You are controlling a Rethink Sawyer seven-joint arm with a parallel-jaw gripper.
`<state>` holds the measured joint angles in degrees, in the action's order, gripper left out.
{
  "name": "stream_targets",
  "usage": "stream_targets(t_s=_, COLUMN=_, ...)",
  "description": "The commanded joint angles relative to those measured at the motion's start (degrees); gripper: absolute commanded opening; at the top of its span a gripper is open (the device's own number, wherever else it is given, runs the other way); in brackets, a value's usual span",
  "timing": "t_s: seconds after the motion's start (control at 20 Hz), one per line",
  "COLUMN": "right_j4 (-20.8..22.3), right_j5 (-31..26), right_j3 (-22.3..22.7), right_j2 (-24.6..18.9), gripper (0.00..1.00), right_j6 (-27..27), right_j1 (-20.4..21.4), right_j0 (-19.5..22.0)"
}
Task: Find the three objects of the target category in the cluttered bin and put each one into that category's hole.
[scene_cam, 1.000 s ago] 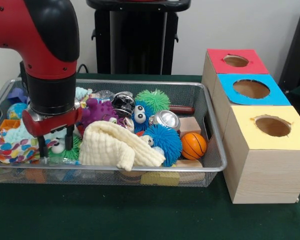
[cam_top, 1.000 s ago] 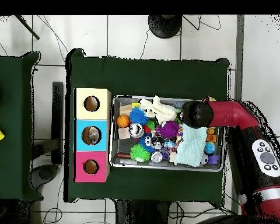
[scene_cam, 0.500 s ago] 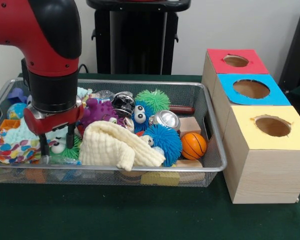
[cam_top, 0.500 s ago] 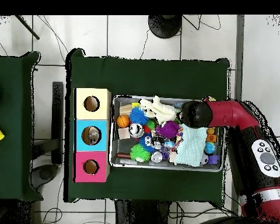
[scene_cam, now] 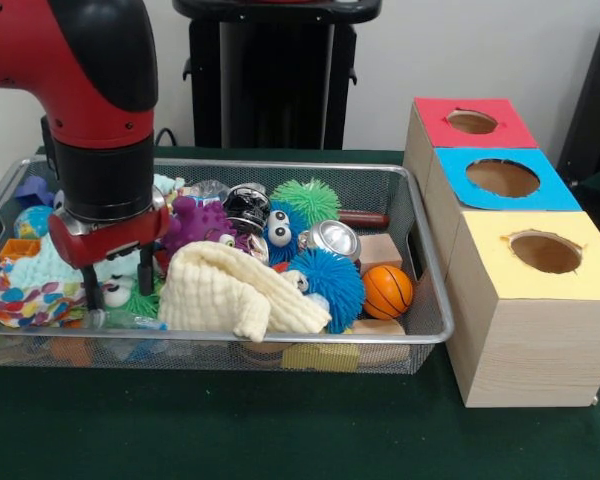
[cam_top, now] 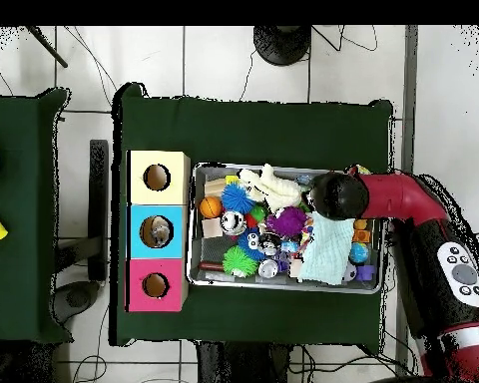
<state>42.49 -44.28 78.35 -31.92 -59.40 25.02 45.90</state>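
The silver wire bin (scene_cam: 280, 340) holds a heap of toys; it also shows in the overhead view (cam_top: 283, 286). My gripper (scene_cam: 120, 288) is open, its fingers low in the clutter at the bin's left end, on either side of a white eyeball toy (scene_cam: 115, 294). A clear, glinting bottle-like piece (scene_cam: 120, 320) lies just in front of the fingers by the bin's front wall. Another clear wrinkled piece (scene_cam: 208, 188) sits at the back, beside the purple toy (scene_cam: 195, 222). In the overhead view the arm's head (cam_top: 333, 194) hides the fingers.
A cream cloth (scene_cam: 230, 290) lies right of the gripper. A silver can (scene_cam: 332, 238), blue (scene_cam: 325, 280) and green (scene_cam: 307, 198) spiky balls and a small basketball (scene_cam: 387, 290) fill the middle and right. Red (scene_cam: 473, 122), blue (scene_cam: 503, 178) and yellow (scene_cam: 545, 250) holed boxes stand right of the bin.
The gripper has shifted slightly to the right in the front view and stayed low in the clutter. It stays open. Nothing has been taken hold of.
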Motion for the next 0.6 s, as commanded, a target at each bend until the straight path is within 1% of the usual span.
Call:
stream_targets(t_s=0.05, right_j4=-2.97, right_j5=7.48, right_j3=3.79, right_j2=-10.03, gripper=1.00, right_j6=9.03, right_j1=-4.51, right_j0=2.41)
stream_targets(t_s=0.6, right_j4=-3.26, right_j5=7.95, right_j3=5.59, right_j2=-14.70, gripper=1.00, right_j6=9.55, right_j1=-7.75, right_j0=5.47)
